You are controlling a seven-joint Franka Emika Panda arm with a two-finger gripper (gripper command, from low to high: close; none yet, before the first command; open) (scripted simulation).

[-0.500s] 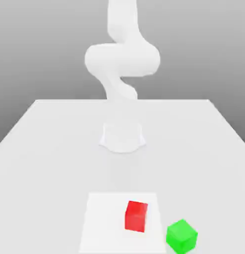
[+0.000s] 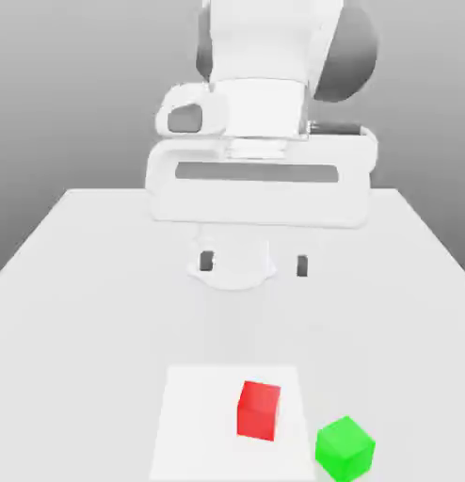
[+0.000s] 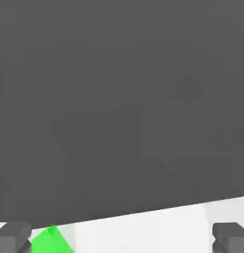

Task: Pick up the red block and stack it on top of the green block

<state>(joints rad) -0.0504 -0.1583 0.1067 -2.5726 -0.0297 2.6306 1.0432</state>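
Observation:
The red block (image 2: 259,410) sits on a white square patch (image 2: 194,428) near the front of the table. To its right in the exterior view stands the green block (image 2: 345,448), just off the patch and apart from the red one. My gripper (image 2: 254,265) hangs well above the table's middle, behind both blocks, with its two dark fingertips (image 2: 207,261) wide apart and nothing between them. In the hand view the fingertips (image 3: 13,236) show at the two lower corners, with the green block (image 3: 51,241) beside one of them.
The white table (image 2: 86,282) stretches wide on both sides of the blocks. The arm's white hand body (image 2: 260,184) looms large over the table's far half, with the arm's base showing below it.
The hand has swung forward toward the camera and now looms over the table's middle, fingers pointing down. Both blocks stay where they were.

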